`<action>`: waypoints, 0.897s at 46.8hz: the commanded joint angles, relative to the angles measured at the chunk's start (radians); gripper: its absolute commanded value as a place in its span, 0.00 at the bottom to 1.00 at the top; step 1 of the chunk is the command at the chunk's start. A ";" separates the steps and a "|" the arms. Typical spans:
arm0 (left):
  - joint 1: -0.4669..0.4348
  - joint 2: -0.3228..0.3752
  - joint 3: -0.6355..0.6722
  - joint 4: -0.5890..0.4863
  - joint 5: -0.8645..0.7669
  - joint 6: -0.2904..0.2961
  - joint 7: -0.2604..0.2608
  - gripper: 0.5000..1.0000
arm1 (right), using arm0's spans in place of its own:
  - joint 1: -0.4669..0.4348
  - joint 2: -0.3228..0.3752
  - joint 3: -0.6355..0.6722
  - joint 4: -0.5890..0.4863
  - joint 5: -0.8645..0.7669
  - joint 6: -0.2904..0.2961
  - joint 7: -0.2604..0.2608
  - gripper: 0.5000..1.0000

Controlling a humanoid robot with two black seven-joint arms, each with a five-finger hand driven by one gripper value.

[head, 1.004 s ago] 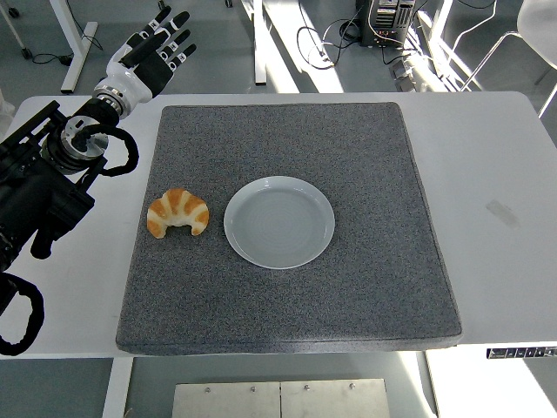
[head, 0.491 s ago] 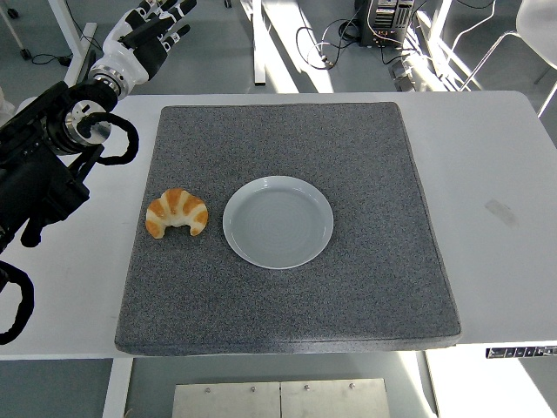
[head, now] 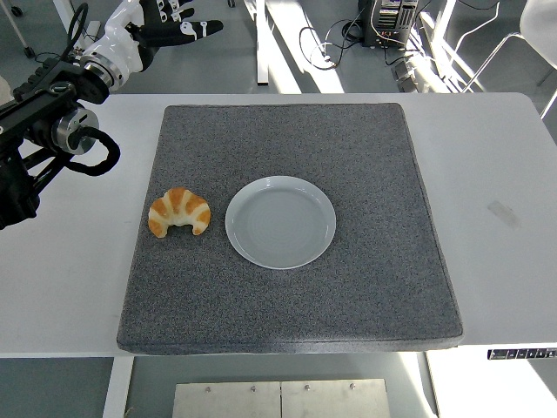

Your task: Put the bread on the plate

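Note:
A golden croissant lies on the left part of the grey mat. A pale round plate sits just to its right, near the mat's middle, with nothing on it. My left hand is raised at the top left, beyond the table's far edge, well above and behind the croissant. Its fingers are spread and hold nothing. The left arm comes in from the left edge. My right hand does not show.
The mat covers most of the white table. Behind the table are desk legs and cables on the floor.
My left hand has risen and moved away toward the picture's top edge, turning so its fingers point right. The croissant and plate have not moved.

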 commanded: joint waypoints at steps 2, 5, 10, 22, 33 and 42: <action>-0.032 0.056 0.123 -0.040 0.030 -0.012 0.003 0.97 | 0.000 0.000 0.000 0.001 0.000 0.000 0.000 1.00; -0.053 0.109 0.195 -0.090 0.074 -0.016 0.000 0.97 | 0.000 0.000 0.000 0.001 0.000 0.001 0.000 1.00; -0.066 0.143 0.223 -0.120 0.209 -0.015 -0.001 0.97 | 0.000 0.000 0.000 -0.001 0.000 0.000 0.000 1.00; -0.096 0.272 0.336 -0.210 0.298 -0.070 0.010 0.97 | 0.000 0.000 0.000 -0.001 0.000 0.000 0.000 1.00; -0.133 0.341 0.459 -0.291 0.416 -0.084 0.006 0.97 | 0.000 0.000 0.000 -0.001 0.000 0.001 0.000 1.00; -0.147 0.350 0.482 -0.296 0.646 -0.101 0.008 0.97 | 0.000 0.000 0.000 0.001 0.000 0.000 0.000 1.00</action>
